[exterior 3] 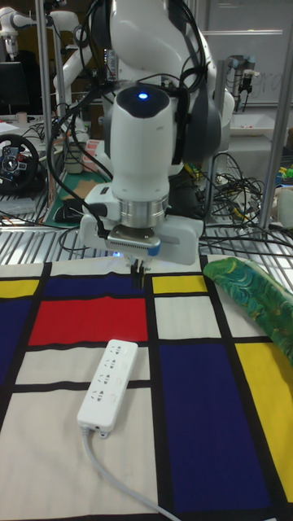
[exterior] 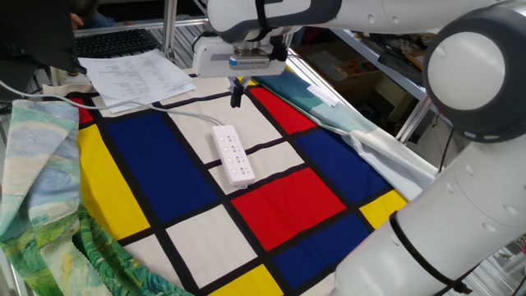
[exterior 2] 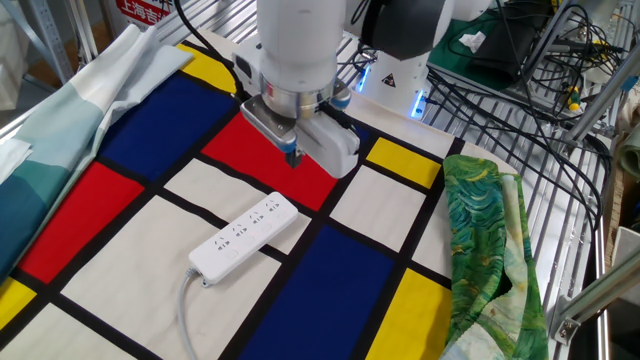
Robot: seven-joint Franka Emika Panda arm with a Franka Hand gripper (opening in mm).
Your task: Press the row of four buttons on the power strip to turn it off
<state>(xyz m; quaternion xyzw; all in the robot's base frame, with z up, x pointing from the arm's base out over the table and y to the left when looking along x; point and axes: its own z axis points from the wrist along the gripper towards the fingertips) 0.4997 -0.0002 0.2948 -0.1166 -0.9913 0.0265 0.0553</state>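
Note:
The white power strip (exterior: 233, 154) (exterior 2: 245, 235) (exterior 3: 108, 383) lies flat on a white panel of the colour-block cloth (exterior: 288, 197). Its thin cord (exterior 3: 122, 476) trails off one end. Small dark marks run in a line along its top, but I cannot tell the four buttons from the socket holes. My gripper (exterior: 236, 100) (exterior 2: 294, 157) (exterior 3: 138, 278) hangs point-down in the air past the strip's cordless end in the tall view, in front of the narrow blue panel. Its dark fingers are shut together on nothing and do not touch the strip.
White paper sheets (exterior: 136, 74) lie at the cloth's far corner. A green patterned cloth (exterior 2: 490, 240) (exterior: 41, 181) is bunched along one side and a teal cloth (exterior: 345, 115) (exterior 2: 50, 120) along the other. Cables (exterior 2: 520, 80) lie on the wire rack beyond.

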